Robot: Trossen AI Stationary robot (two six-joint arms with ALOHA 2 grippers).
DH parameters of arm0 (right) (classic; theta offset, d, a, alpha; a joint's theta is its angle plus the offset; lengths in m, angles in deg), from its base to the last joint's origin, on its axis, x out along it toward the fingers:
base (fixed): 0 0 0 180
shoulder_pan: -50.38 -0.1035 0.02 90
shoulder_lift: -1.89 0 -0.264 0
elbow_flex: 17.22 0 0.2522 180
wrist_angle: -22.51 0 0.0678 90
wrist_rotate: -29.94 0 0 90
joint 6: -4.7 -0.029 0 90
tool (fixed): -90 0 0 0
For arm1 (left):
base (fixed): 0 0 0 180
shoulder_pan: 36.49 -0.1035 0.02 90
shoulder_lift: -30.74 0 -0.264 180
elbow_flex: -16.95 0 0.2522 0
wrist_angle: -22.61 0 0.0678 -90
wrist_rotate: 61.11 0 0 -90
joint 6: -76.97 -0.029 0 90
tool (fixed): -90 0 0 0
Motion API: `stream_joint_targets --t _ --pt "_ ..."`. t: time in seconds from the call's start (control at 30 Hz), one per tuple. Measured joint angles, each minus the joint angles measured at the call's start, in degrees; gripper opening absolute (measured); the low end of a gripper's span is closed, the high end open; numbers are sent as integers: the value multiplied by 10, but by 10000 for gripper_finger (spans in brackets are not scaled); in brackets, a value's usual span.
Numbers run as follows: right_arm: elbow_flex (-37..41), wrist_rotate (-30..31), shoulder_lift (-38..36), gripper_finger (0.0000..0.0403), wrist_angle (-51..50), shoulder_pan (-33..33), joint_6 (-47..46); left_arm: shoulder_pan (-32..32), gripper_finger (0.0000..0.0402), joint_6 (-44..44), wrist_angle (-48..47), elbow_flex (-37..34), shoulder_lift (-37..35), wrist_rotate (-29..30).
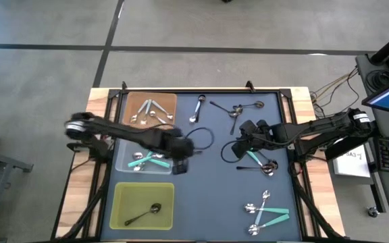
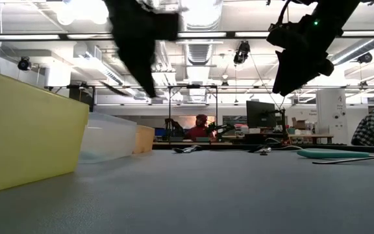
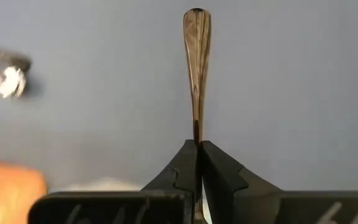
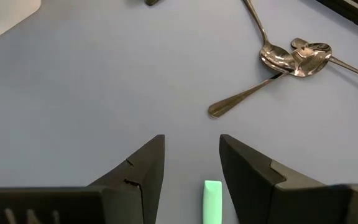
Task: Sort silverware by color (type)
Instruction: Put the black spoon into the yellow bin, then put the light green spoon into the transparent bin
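My left gripper (image 1: 182,164) hangs above the table at the right edge of the clear tray (image 1: 123,165). It is shut on a dark shiny spoon (image 3: 196,62), whose handle sticks out past the fingertips. My right gripper (image 1: 243,145) is open and raised over the table's right half. A teal-handled spoon (image 1: 254,158) lies flat on the mat just below it. In the right wrist view the teal handle end (image 4: 212,199) shows between the open fingers (image 4: 148,162), apart from both. In the low view both arms (image 2: 141,45) (image 2: 304,45) are clear of the table. My left gripper pinches the dark spoon between its two fingers, at the narrow part of the handle (image 3: 196,129). The broad handle end (image 3: 196,25) points straight on beyond the fingertips, in line with the fingers. The bowl end is hidden behind the fingers. The spoon is lifted clear.
The orange tray (image 1: 169,101) holds silver spoons, the clear tray holds teal-handled ones, and the yellow-green tray (image 1: 123,202) holds one dark spoon. Loose spoons lie at the far middle (image 1: 198,108) (image 1: 235,110), beside the teal spoon (image 1: 267,167), and in a cluster near the right corner (image 1: 265,209).
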Motion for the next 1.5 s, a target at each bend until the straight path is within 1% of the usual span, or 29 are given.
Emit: stream_joint_targets --t 0.07,0.17,0.3,0.33,0.43,0.53,0.63,0.77,0.83,0.97,1.1,1.2,1.33,1.43,1.5 --pt "0 0 0 146 0 0 0 25 0 30 2 -50 -60 4" --pt "0 0 0 146 0 0 0 76 0 106 3 -124 -142 5" --pt "0 0 0 146 0 0 0 157 0 198 16 -198 -239 46" --pt "0 0 0 146 0 0 0 179 0 214 16 -215 -256 54" --pt "0 0 0 146 0 0 0 236 0 253 19 -262 -295 53" --pt "0 0 0 146 0 0 0 283 0 269 47 -295 -329 52" --pt "0 0 0 146 0 0 0 304 0 291 60 -323 -337 36" --pt "0 0 0 146 0 0 0 321 0 352 91 -343 -338 -9" --pt "0 0 0 146 0 0 0 331 4 370 96 -350 -338 -23" --pt "0 0 0 146 0 0 0 354 22 410 107 -355 -337 -23" --pt "0 0 0 146 0 0 0 366 48 425 132 -360 -333 -22" --pt "0 0 0 146 0 0 0 366 59 418 131 -363 -326 7" --pt "0 0 0 146 0 0 0 363 57 403 119 -357 -327 59" --pt "0 0 0 146 0 0 0 349 53 360 116 -338 -330 95" --pt "0 0 0 146 0 0 0 330 52 315 116 -320 -331 107"
